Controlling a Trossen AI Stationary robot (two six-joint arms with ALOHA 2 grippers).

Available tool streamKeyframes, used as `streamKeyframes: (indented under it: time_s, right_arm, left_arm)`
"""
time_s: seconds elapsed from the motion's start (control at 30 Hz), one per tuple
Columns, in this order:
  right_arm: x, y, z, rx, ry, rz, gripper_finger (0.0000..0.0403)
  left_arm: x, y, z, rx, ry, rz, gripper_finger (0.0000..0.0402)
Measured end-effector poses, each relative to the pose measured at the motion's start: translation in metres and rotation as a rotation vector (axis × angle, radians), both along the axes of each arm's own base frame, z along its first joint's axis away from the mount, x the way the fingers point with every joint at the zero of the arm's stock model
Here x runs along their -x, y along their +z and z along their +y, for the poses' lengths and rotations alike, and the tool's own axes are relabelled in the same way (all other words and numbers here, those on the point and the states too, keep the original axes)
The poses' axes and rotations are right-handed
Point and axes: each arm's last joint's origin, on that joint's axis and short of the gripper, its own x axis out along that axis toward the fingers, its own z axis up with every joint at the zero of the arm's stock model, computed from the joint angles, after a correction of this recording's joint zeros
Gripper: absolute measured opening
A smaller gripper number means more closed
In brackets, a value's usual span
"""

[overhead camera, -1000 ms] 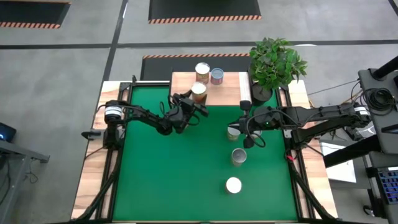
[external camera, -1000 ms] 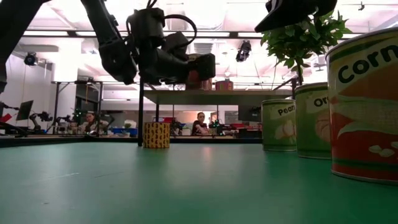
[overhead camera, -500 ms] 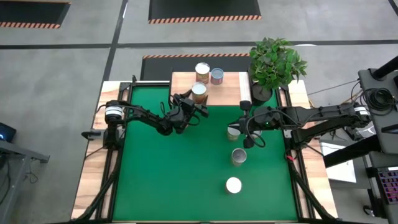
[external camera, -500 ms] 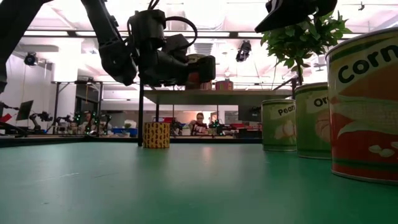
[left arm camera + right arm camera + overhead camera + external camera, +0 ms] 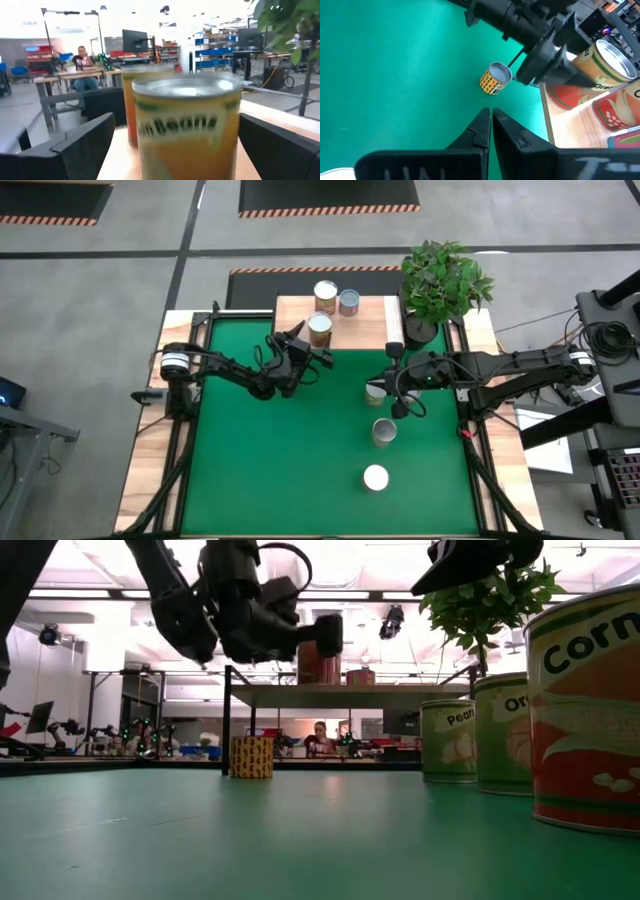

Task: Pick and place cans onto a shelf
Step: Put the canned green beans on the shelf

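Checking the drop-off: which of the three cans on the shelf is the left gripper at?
The green beans can, the one at the shelf's front edge. The left gripper stands open around it; the other two cans sit farther back.

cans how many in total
8. Three cans on the shelf, four on the green table's right half, one yellow can by a shelf leg. Others may be hidden.

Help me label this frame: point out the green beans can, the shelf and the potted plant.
green beans can [image 5: 187,125], left wrist view, label front.
shelf [image 5: 372,330], high view, bare wood top.
potted plant [image 5: 445,280], high view, leaves.
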Motion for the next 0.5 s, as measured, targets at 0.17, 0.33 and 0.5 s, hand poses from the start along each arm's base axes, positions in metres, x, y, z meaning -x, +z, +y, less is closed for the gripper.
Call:
streamKeyframes:
  time_s: [0.17, 0.33, 0.5]
  right_arm:
    - [0.000, 0.000, 0.000, -0.001, -0.001, 0.000, 0.0009]
    - [0.000, 0.000, 0.000, -0.008, -0.005, -0.001, 0.0009]
    - [0.000, 0.000, 0.000, -0.008, -0.005, -0.001, 0.0009]
  left_arm:
    - [0.004, 0.017, -0.006, -0.015, -0.015, -0.028, 0.0396]
    - [0.011, 0.037, -0.012, -0.024, -0.027, -0.079, 0.0396]
    - [0.020, 0.062, -0.034, -0.069, -0.069, -0.058, 0.0396]
